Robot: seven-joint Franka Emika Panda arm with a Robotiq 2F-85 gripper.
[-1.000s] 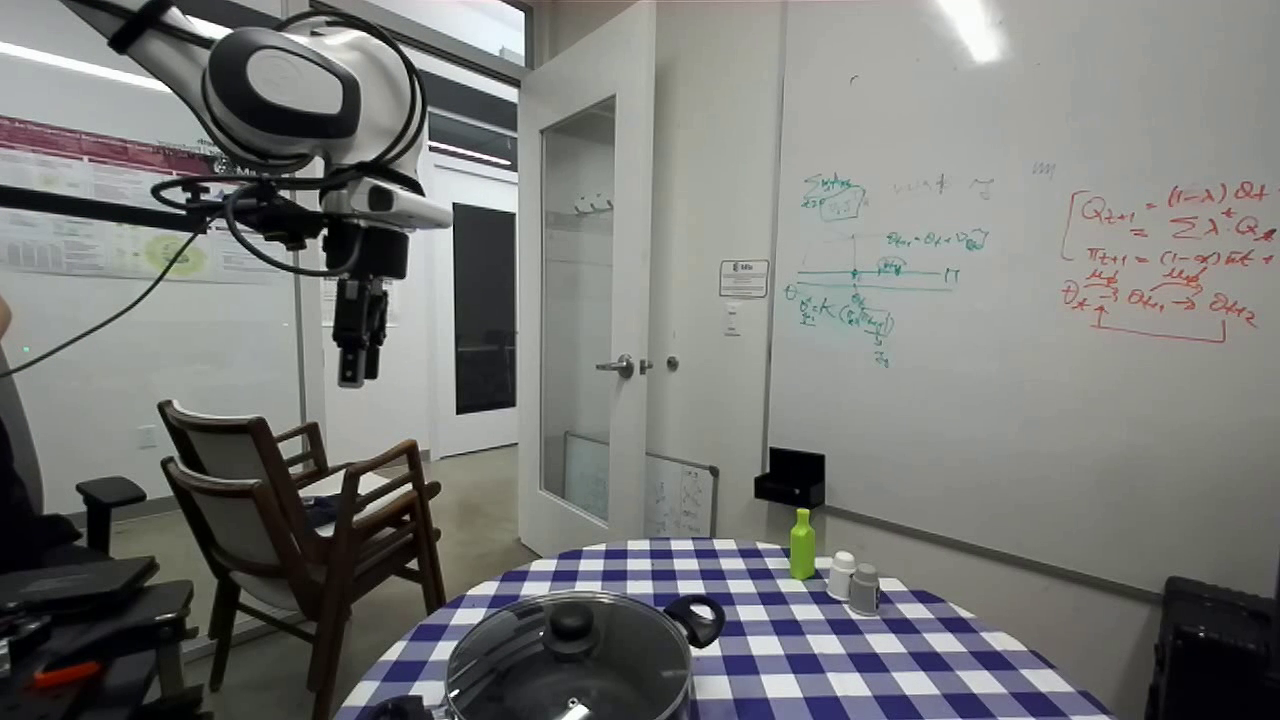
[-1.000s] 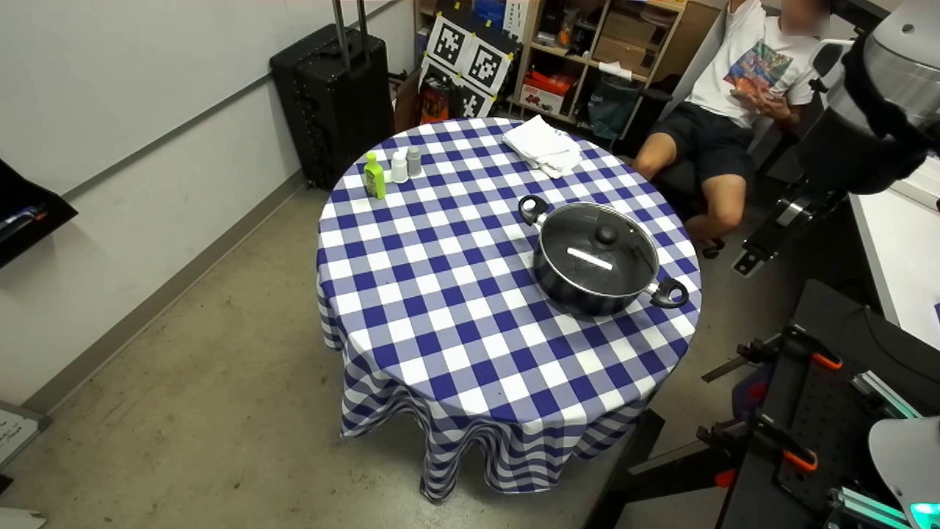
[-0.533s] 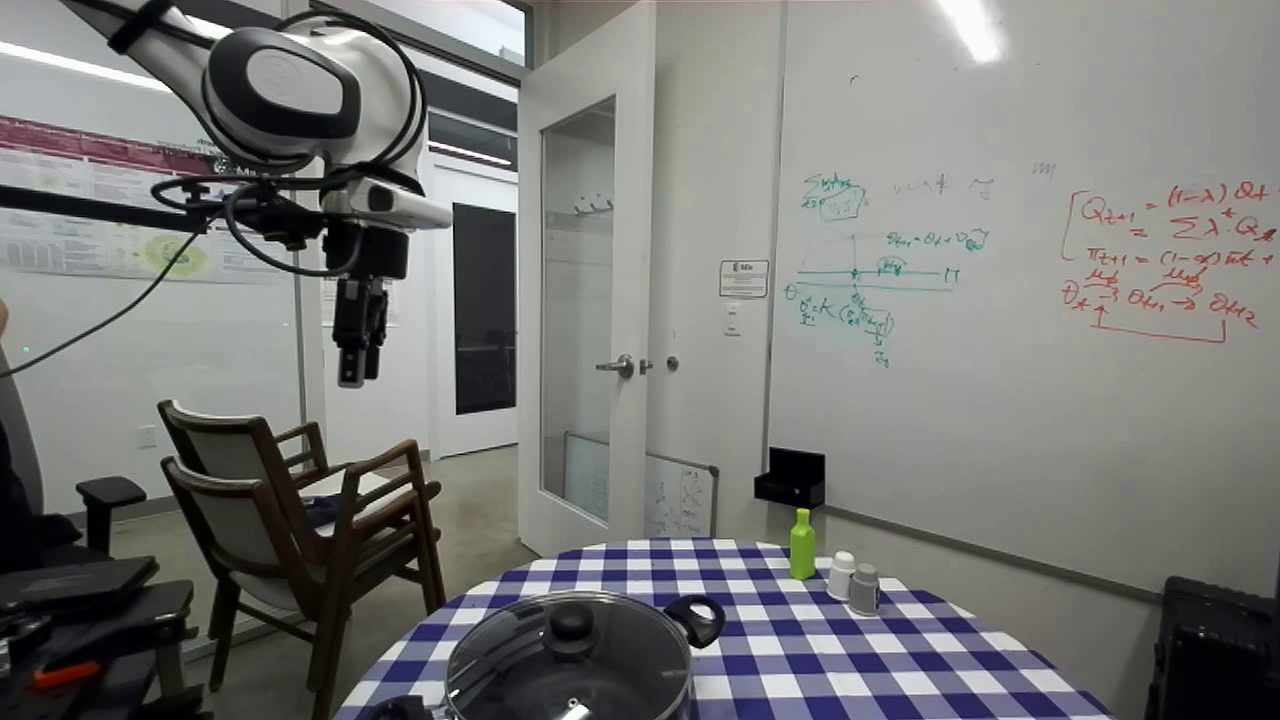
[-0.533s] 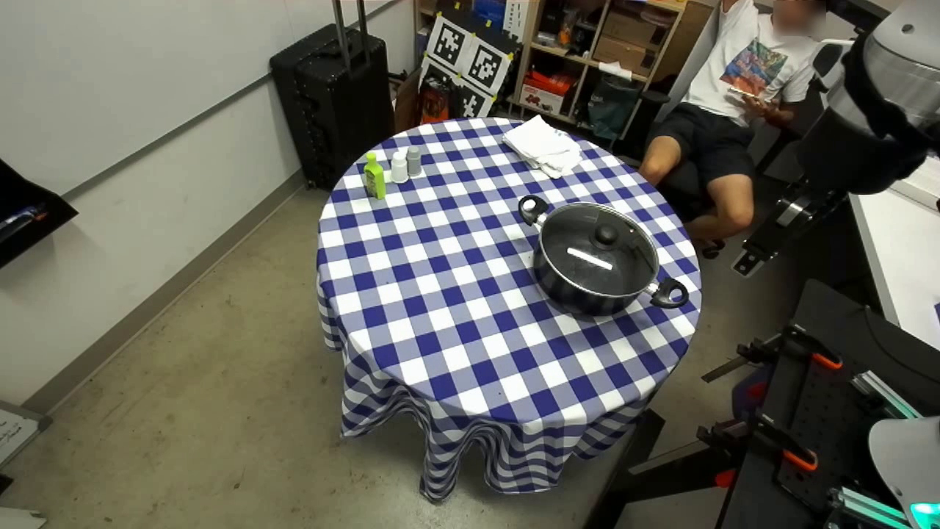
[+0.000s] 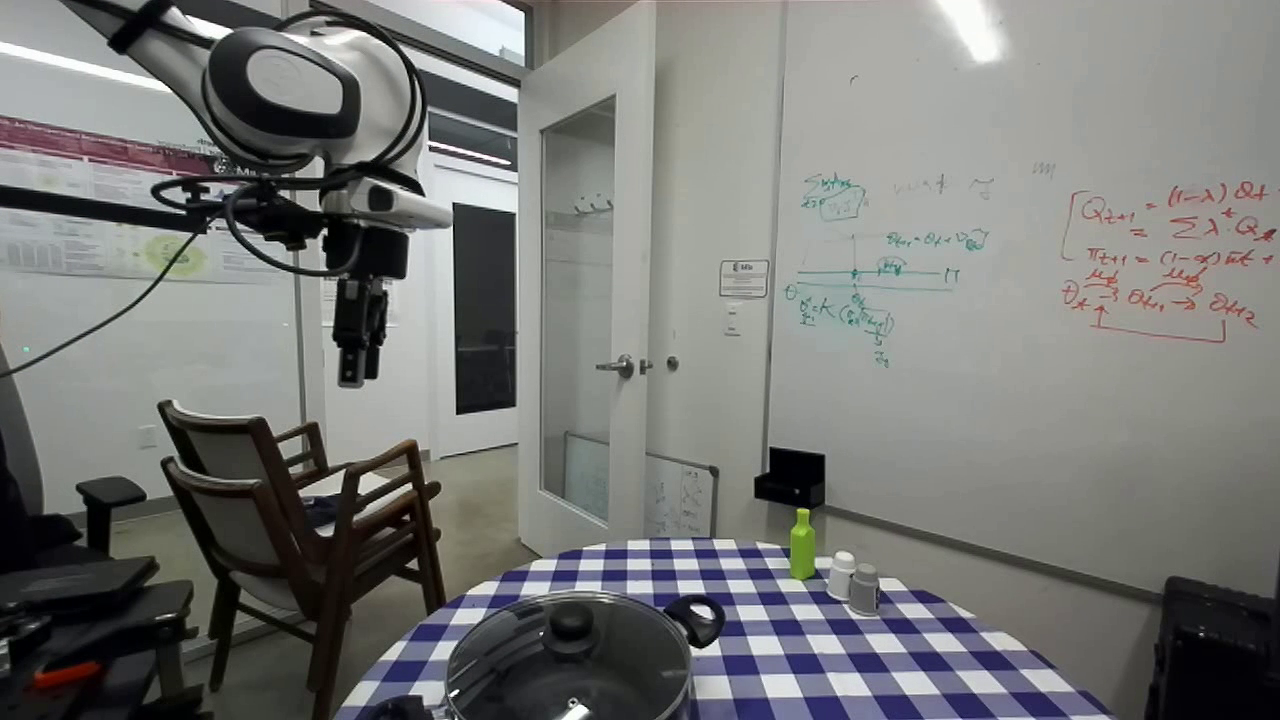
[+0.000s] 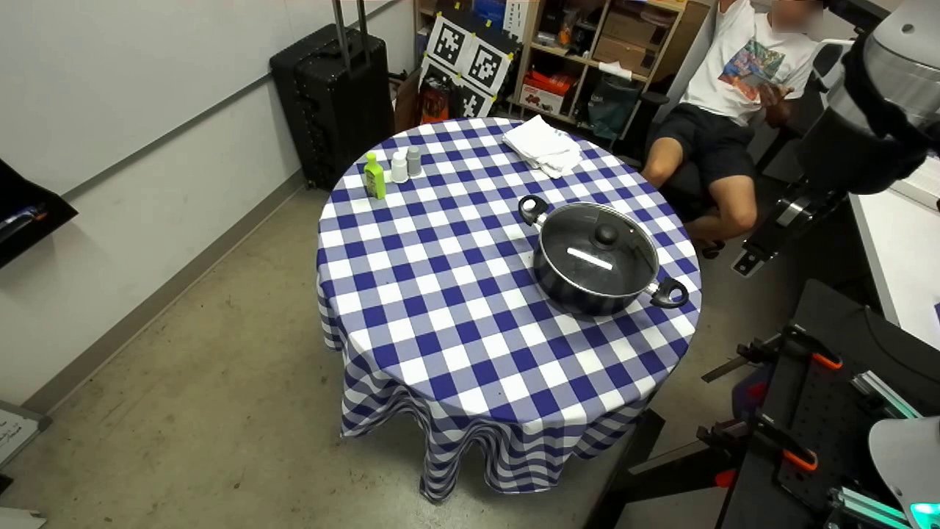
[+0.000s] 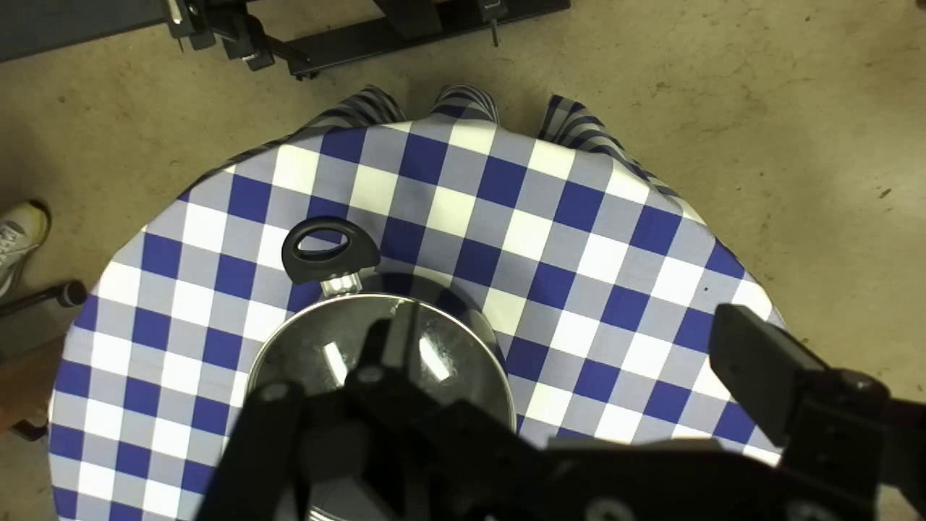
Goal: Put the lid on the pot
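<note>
While hanging clear of the pot (image 6: 580,303), holds gripper (image 7: 564,318) jaws apart.
See the lid (image 6: 599,250) seated on the pot.

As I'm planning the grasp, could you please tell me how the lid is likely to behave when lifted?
The lid shows glassy reflections, so it is probably stiff and might chip if dropped. Its rounded knob may slip in a shallow grip. That knob looks central, so the lid would probably hang level.
</note>
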